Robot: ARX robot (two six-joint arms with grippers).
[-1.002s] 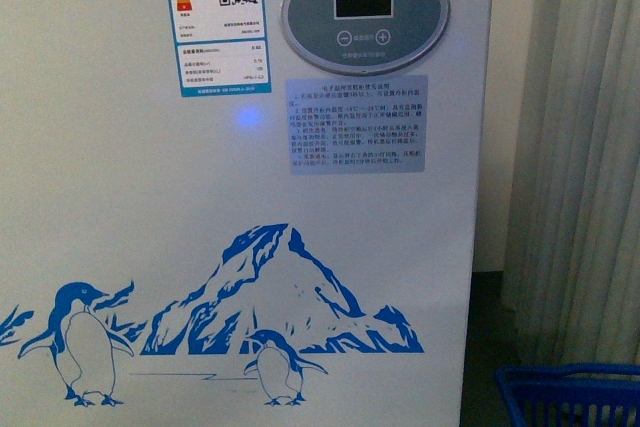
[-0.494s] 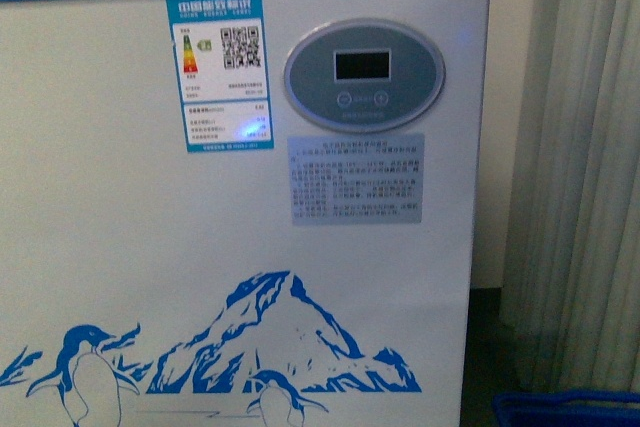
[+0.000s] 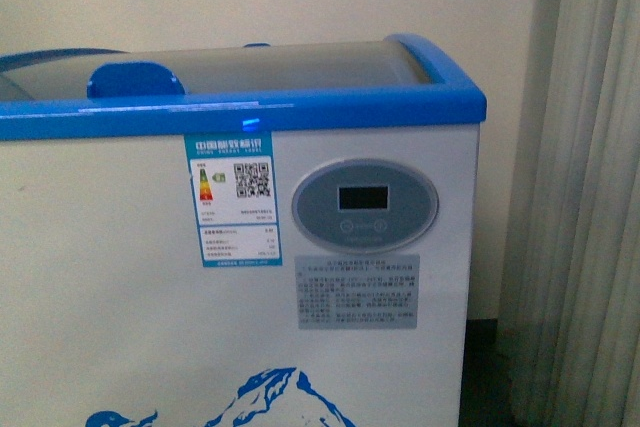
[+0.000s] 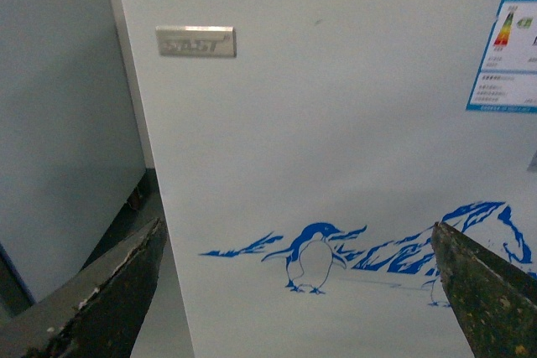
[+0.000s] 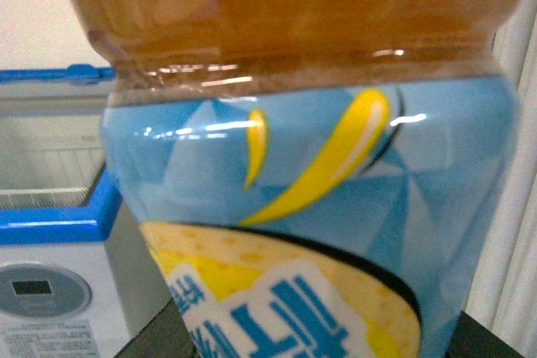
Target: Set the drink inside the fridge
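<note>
Here the fridge [image 3: 150, 327] fills the front view. Its blue rim [image 3: 300, 112] runs along the front edge to the right-hand corner. The curved glass lid [image 3: 300, 62] lies over the top and reaches the rim at the right end, with a blue handle [image 3: 135, 80] near the front edge. On the white front sit an energy label [image 3: 232, 199], the oval grey display [image 3: 365, 206] and a grey notice sticker [image 3: 357, 291]. A pale curtain [image 3: 585, 197] hangs just past the right corner.

The drink [image 5: 302, 173] fills the right wrist view, off the ground by the fridge's right end. Its amber liquid sits above a light-blue and yellow label. The right gripper [image 5: 310, 329] is clamped on it, its fingers showing only as dark slivers low on either side.

The left gripper [image 4: 295, 230] is spread wide with nothing between its fingers [image 4: 101, 299]. It faces the fridge front with its nameplate [image 4: 195, 41] and penguin [image 4: 312, 257], and a grey cabinet [image 4: 59, 123] stands just beside the fridge's left corner.
</note>
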